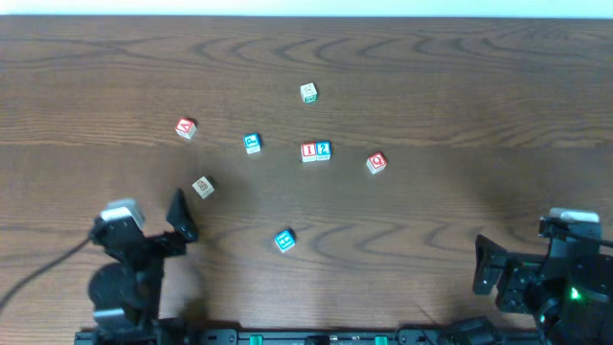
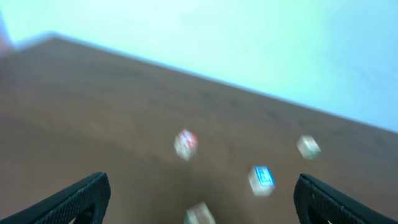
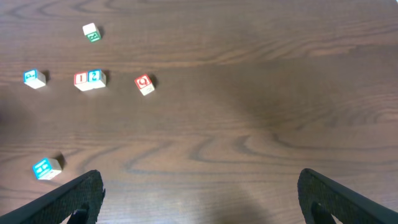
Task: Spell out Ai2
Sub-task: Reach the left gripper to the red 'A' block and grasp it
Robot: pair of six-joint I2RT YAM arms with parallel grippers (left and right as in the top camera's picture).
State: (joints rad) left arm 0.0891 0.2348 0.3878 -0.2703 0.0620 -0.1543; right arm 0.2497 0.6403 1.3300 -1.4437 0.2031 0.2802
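Observation:
A red "A" block (image 1: 186,127) lies at the left of the table; it shows blurred in the left wrist view (image 2: 185,144). A red "I" block (image 1: 308,151) and a blue "2" block (image 1: 324,149) sit touching side by side in the middle, also in the right wrist view (image 3: 83,79) (image 3: 95,77). My left gripper (image 1: 177,218) is open and empty at the front left, near a tan block (image 1: 202,187). My right gripper (image 1: 484,268) is open and empty at the front right, far from the blocks.
Other loose blocks: a blue one (image 1: 252,144), a green-and-white one (image 1: 308,93), a red "Q" one (image 1: 376,163) and a blue one (image 1: 284,241) nearer the front. The table's far edge runs along the top.

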